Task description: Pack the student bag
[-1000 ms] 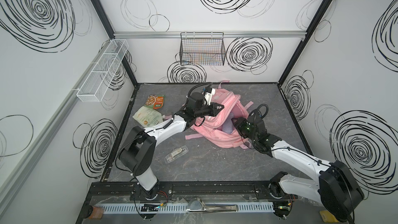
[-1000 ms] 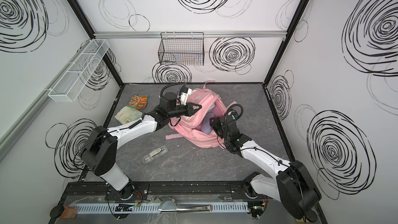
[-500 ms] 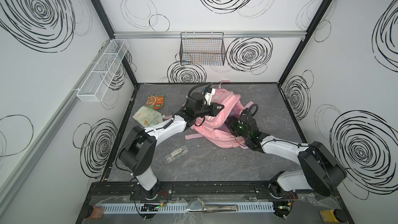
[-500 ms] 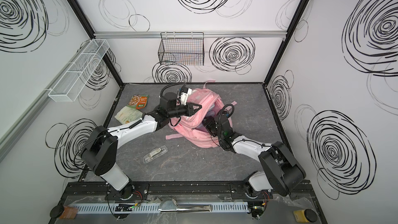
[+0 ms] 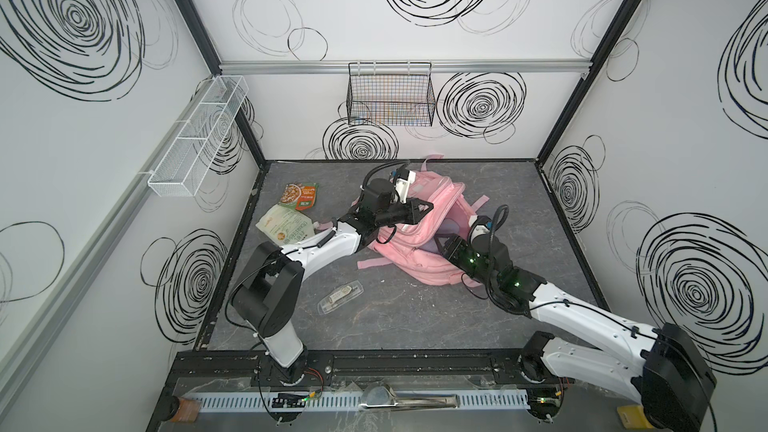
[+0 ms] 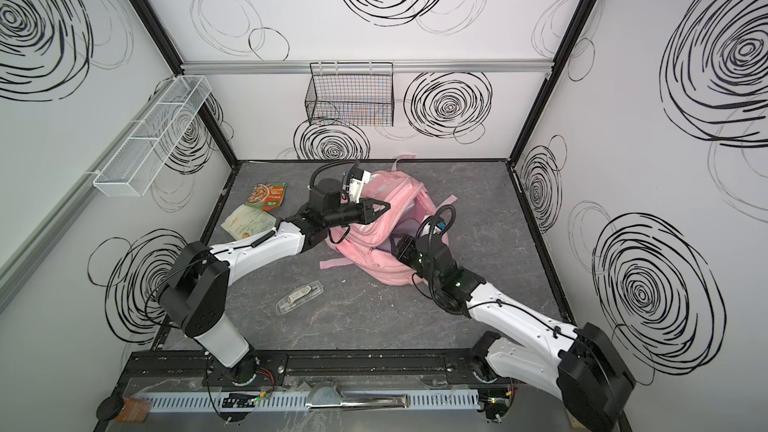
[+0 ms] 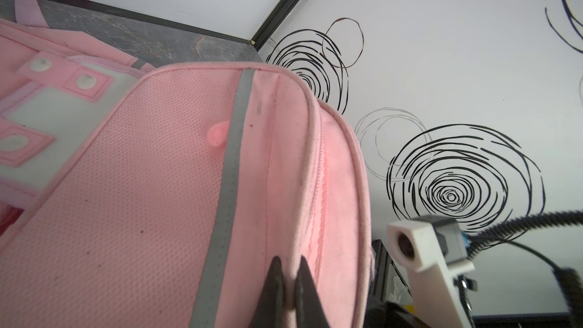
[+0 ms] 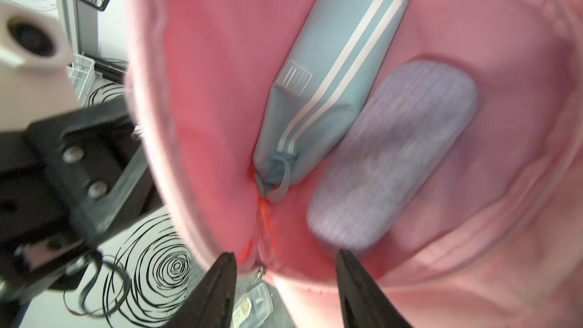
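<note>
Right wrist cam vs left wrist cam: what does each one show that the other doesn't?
Only the right wrist view: the inside of the bag, where a light blue striped pouch and a grey case lie side by side. The right gripper is at the opening with its jaws apart.
Only the left wrist view: the bag's outside, with its grey stripe and white snap flap. The left gripper is shut on the fabric beside the zip.
Both: the pink bag and the swirl-patterned walls.
</note>
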